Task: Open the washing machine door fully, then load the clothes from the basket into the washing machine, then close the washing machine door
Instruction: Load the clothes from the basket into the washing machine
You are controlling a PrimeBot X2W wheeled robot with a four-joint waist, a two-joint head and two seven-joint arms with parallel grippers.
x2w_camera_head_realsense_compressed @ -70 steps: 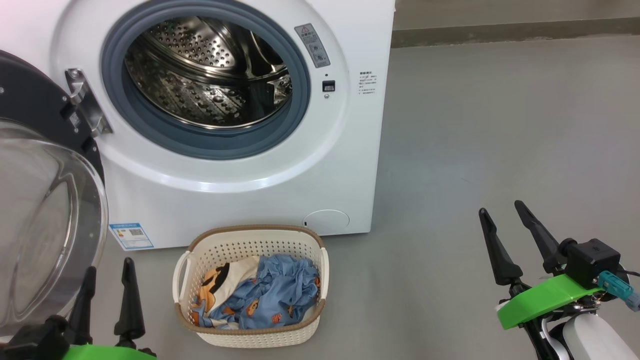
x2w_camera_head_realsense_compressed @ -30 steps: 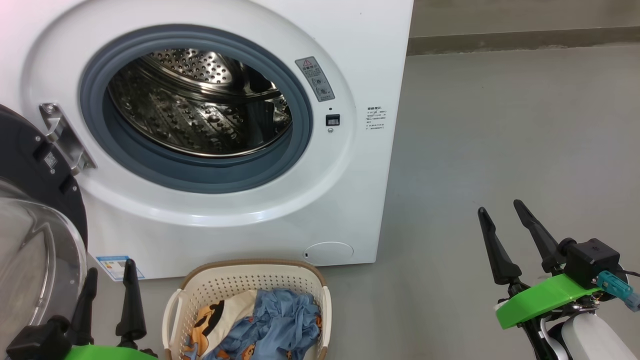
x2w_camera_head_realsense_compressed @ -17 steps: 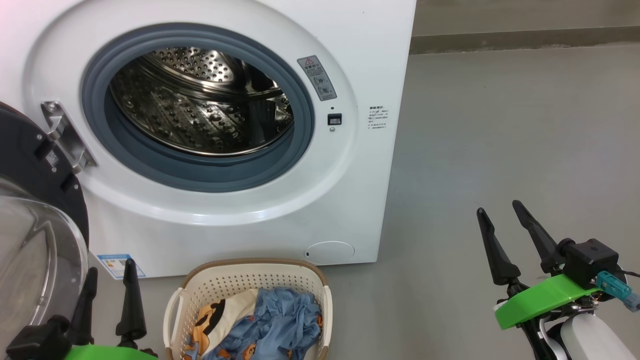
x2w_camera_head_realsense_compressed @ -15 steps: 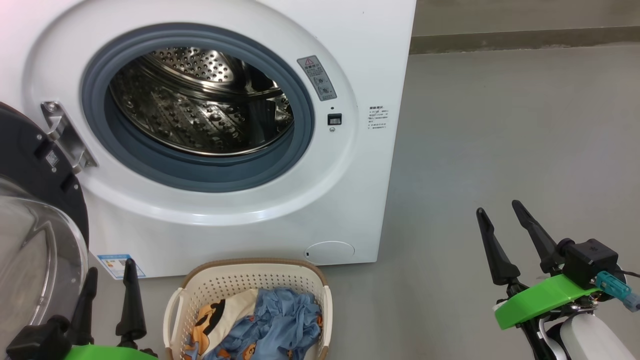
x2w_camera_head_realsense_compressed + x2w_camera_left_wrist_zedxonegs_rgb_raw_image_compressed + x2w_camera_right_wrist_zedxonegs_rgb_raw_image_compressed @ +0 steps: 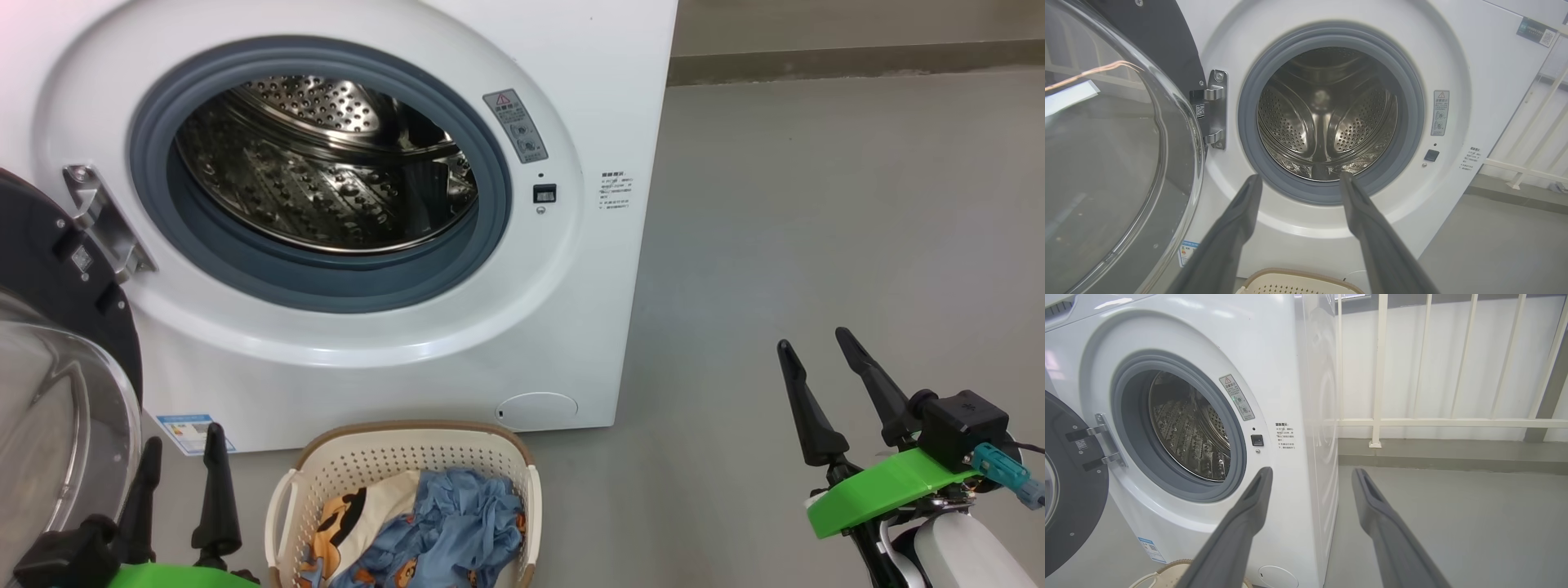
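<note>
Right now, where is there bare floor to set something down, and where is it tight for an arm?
Free: the floor right of the washing machine, from its side panel to the right gripper. The drum mouth is open and empty. Crowded: lower left, around the open door, the left gripper and the basket of clothes.

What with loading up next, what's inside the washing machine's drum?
The washing machine drum shows bare perforated steel, while the clothes lie in the basket. The grey ring covers the drum's nearest floor strip.
</note>
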